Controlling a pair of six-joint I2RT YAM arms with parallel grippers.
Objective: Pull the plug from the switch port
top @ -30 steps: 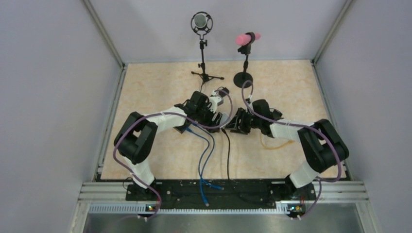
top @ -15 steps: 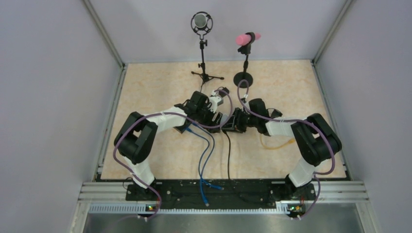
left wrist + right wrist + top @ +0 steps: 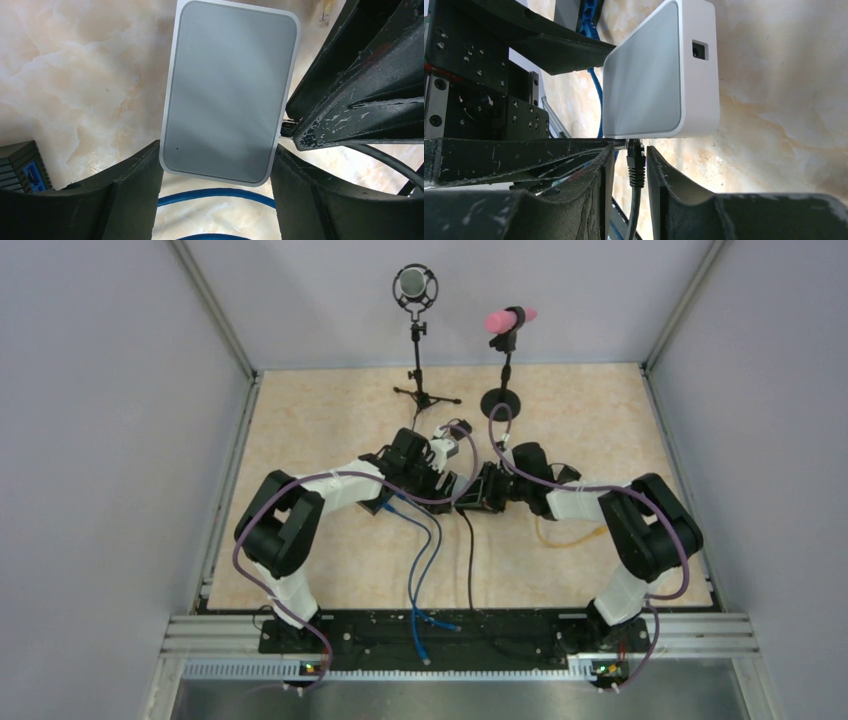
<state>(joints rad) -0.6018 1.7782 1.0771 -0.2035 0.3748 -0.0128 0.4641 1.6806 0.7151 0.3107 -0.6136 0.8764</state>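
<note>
Two arms met at mid-table (image 3: 320, 410), wrists nose to nose. Your left gripper (image 3: 216, 150) was clamped on the switch (image 3: 227, 90): one finger on each long side, at the corners nearest the wrist. The switch was held tilted above the marble-pattern top, grey face toward your left gripper.

Your right gripper (image 3: 630, 150) came in from the opposite side and straddled the plug (image 3: 635, 167). The plug was black and seated in the switch edge facing that gripper. The fingers stood a little apart, one on each side of the plug body. A thin gap showed on both sides, so they were not clamped on it.

The black cable (image 3: 470, 560) ran from the plug toward the near edge of the table. Two blue cables (image 3: 425, 550) ran alongside it, passing under the left gripper. A dark box with a blue port (image 3: 22, 167) sat just left of your left finger. A yellow cable (image 3: 565, 537) lay under the right forearm.

At the back edge stood two stands, well clear of the arms: a grey mic (image 3: 414, 287) and a pink mic (image 3: 510, 318).
</note>
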